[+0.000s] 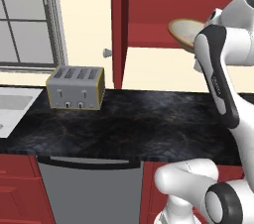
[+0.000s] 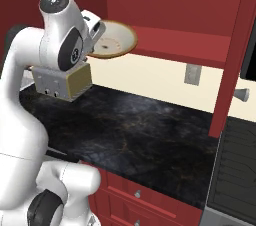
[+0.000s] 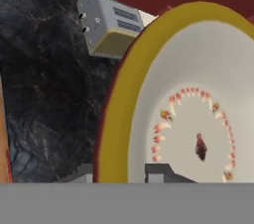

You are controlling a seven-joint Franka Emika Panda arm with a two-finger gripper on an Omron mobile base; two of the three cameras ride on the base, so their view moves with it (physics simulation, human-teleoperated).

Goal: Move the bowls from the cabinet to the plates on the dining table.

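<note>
Gripper (image 3: 121,176) pinched on the tan rim of the cream bowl (image 2: 115,40): one tip inside at 6 o'clock in the hand view, the other outside the rim. Bowl tilted, at the front edge of the open cabinet (image 2: 175,0), partly over its shelf lip and above the black counter (image 1: 124,124). Toaster (image 1: 75,87) at 9 o'clock of the bowl in the left base view, on the counter below. Cabinet door (image 1: 117,25) swung open, knob (image 1: 106,52) facing the window side.

Step in hand, by the look of it: last bowl gripped and coming out of the cabinet. Next move calls for clearing the shelf lip and door edge, levelling the bowl, then carrying it over to a plate on the table. Rim pinch is narrow, so a slip or swing seems possible on a fast turn.
</note>
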